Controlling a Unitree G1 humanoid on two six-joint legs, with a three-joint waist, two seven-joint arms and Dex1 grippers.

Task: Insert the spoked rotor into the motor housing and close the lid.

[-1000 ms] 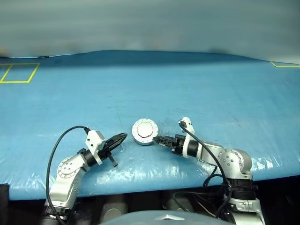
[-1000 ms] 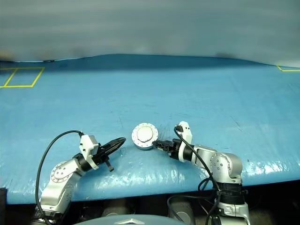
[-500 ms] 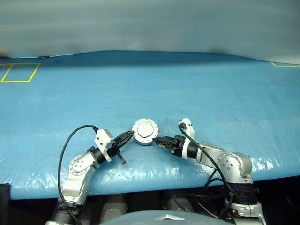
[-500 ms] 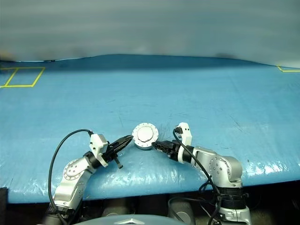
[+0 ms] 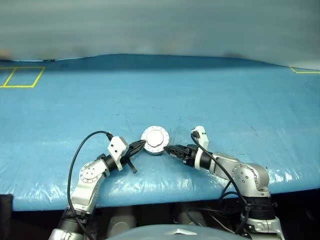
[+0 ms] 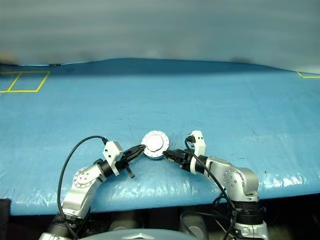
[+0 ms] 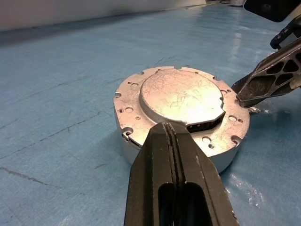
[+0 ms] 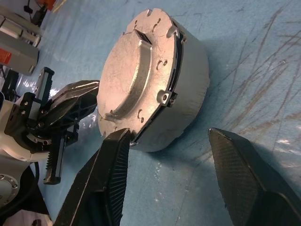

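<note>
Motor housing [image 5: 155,140] sits lid-down-shut on the worktop [image 5: 210,95] — left gripper [image 5: 141,144] jaws closed beside it, right gripper [image 5: 168,149] jaws apart, empty.

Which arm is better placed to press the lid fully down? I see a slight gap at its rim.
Probably left: the left gripper, shut, rests at the lid rim; the right gripper is open beside the motor housing.

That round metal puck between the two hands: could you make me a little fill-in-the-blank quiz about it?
1. The lid on the motor housing is ____.
2. The left hand has its fingers ____.
3. The right hand has its fingers ____.
4. The housing rests on a ____ table cover.

Missing words: closed; shut; open; blue
</note>
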